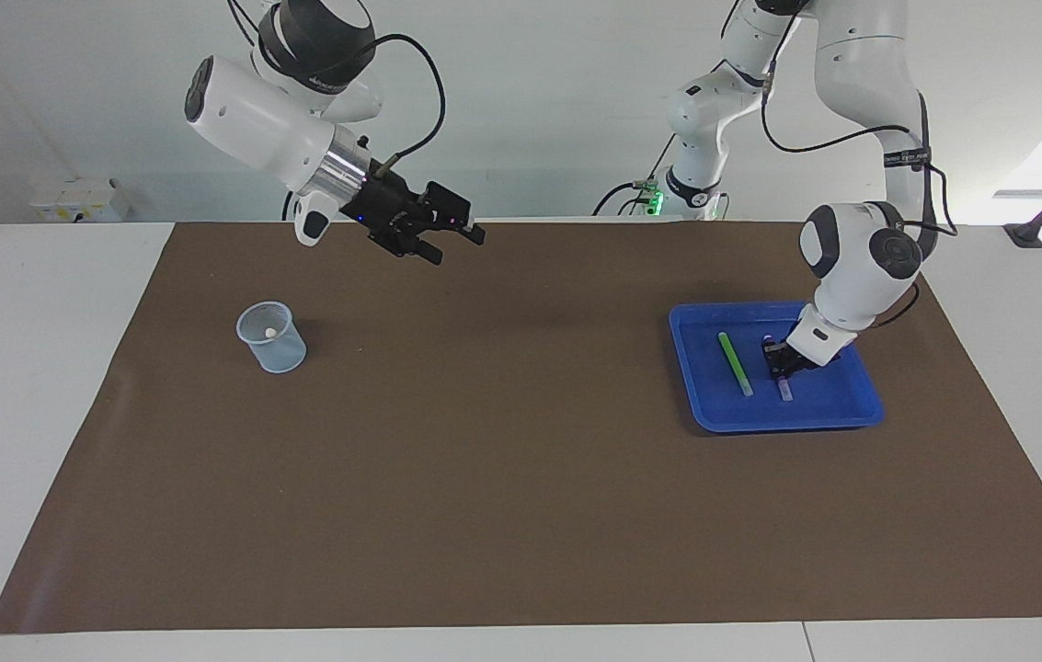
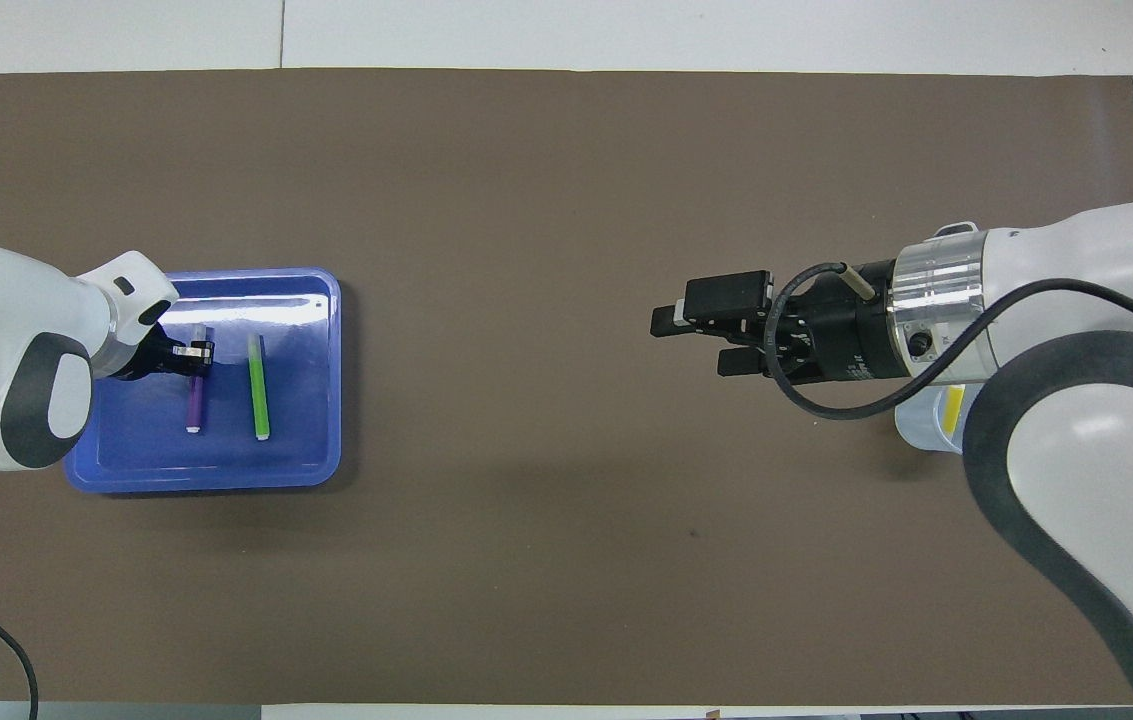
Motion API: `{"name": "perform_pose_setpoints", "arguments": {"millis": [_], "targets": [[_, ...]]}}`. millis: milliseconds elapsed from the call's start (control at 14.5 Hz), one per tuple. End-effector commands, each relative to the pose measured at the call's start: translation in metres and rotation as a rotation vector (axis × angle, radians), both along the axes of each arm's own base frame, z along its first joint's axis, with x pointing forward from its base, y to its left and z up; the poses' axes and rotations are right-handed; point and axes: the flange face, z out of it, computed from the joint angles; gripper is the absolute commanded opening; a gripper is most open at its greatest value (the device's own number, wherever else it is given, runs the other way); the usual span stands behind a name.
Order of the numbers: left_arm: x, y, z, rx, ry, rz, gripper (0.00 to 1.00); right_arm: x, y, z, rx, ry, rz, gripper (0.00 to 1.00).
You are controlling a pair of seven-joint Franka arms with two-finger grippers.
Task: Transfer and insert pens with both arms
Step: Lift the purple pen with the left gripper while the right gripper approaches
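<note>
Your left gripper [image 1: 778, 361] pinching the purple pen [image 2: 195, 398] in the blue tray [image 2: 316, 470], your right gripper [image 1: 456, 241] spread wide, up over the brown mat [image 1: 521, 478]

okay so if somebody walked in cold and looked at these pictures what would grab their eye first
Probably the bright blue tray at the left arm's end of the brown mat, where the left gripper is shut on the purple pen lying beside the green pen. Next, the right gripper, raised and open over the mat's middle. Toward the right arm's end stands a clear cup with the yellow pen in it.
</note>
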Motion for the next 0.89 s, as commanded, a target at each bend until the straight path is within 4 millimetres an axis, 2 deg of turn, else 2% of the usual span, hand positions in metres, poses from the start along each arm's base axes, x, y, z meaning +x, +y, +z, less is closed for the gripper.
{"name": "perform_pose_setpoints", "arguments": {"millis": [0,138,344,550,688,825], "targets": [[0.014,0.003,0.019,0.008,0.031,0.022,0.0,-0.005,0.003,0.002,0.016,-0.004,-0.029,1.0],[0.018,-0.001,0.029,0.012,0.05,0.042,0.0,-0.007,0.015,0.003,0.014,-0.027,-0.03,1.0],[0.025,-0.007,0.047,-0.019,0.077,0.09,0.0,-0.006,0.016,0.003,0.06,-0.02,-0.058,1.0],[0.032,-0.022,0.081,-0.077,0.128,0.203,0.0,-0.003,0.014,0.002,0.095,-0.024,-0.104,1.0],[0.036,-0.053,0.112,-0.129,0.177,0.359,0.0,-0.003,0.013,0.003,0.094,-0.039,-0.12,1.0],[0.035,-0.094,0.142,-0.181,0.237,0.559,0.0,-0.004,0.02,0.004,0.108,-0.045,-0.126,1.0]]}}
